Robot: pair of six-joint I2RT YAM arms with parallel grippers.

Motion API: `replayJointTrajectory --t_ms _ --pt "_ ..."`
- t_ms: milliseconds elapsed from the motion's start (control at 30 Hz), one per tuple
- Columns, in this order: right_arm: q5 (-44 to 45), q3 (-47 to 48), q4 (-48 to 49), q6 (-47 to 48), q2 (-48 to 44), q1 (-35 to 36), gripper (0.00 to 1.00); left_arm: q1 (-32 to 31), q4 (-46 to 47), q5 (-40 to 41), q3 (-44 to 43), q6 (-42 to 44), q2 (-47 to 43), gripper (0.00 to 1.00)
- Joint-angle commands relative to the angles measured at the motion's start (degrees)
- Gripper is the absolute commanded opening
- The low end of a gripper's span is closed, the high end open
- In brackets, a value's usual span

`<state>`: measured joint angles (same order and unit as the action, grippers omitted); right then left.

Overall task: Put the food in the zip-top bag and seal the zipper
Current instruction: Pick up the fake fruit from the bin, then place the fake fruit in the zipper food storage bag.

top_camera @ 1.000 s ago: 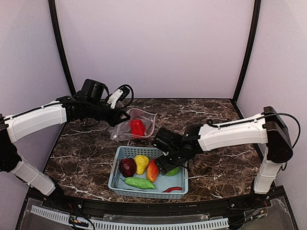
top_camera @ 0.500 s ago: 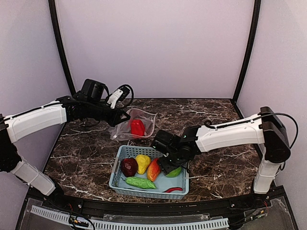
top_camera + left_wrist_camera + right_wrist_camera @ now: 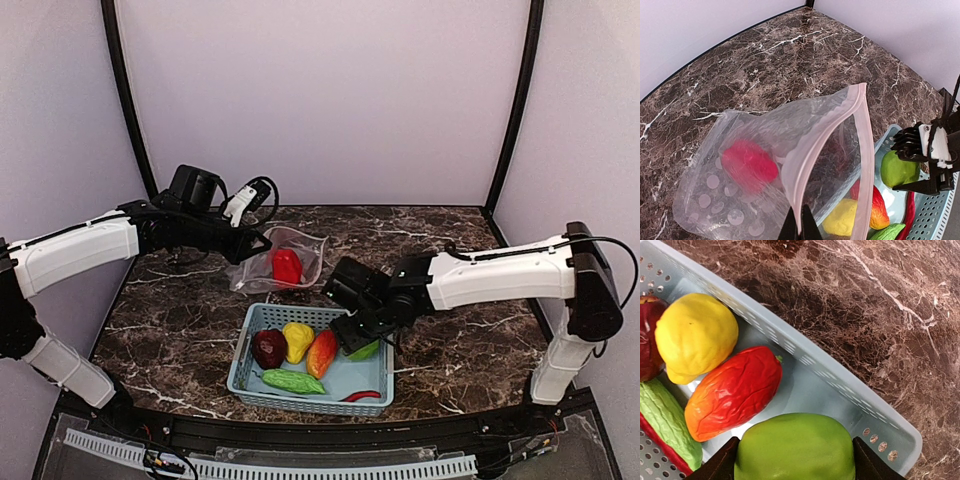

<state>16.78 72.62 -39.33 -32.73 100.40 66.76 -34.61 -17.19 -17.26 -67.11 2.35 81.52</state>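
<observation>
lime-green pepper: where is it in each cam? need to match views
Top external: lime-green pepper sits low, just right of centre.
Left wrist: at the right edge, about two-thirds down.
Right wrist: bottom centre, filling the foreground.
Shared landmark: the orange pepper, right beside it in all three views.

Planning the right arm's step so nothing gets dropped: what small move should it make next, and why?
Probably finish closing the right gripper on the lime-green pepper before lifting. Its fingers flank the pepper, which sits in the basket, and a firm grip is not clear. The left gripper holds the zip-top bag with its mouth open, ready to receive it.
</observation>
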Motion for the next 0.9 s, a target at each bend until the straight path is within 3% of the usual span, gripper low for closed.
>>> replayJointTrajectory --t_ms 0,200,367,567,867 --pt "0.9 0.4 -0.1 -0.9 -5.6 0.5 0.62 0.3 0.6 -0.4 0.8 0.5 -2.4 0.01" --pt "1.1 2.7 1.1 -0.2 -13.6 0.5 0.62 0.3 0.5 -2.3 0.6 0.6 -2.3 0.01" --pt "1.1 4.9 7.9 1.5 -16.5 0.5 0.62 0.2 0.8 -4.8 0.5 0.1 -1.9 0.01" --pt "1.7 6.5 19.9 6.4 -15.0 0.5 0.62 0.2 0.8 -5.2 0.5 0.2 -1.8 0.01" --pt "4.5 9.7 25.9 10.0 -9.0 0.5 0.63 0.2 0.7 -5.5 0.4 0.4 -1.9 0.01"
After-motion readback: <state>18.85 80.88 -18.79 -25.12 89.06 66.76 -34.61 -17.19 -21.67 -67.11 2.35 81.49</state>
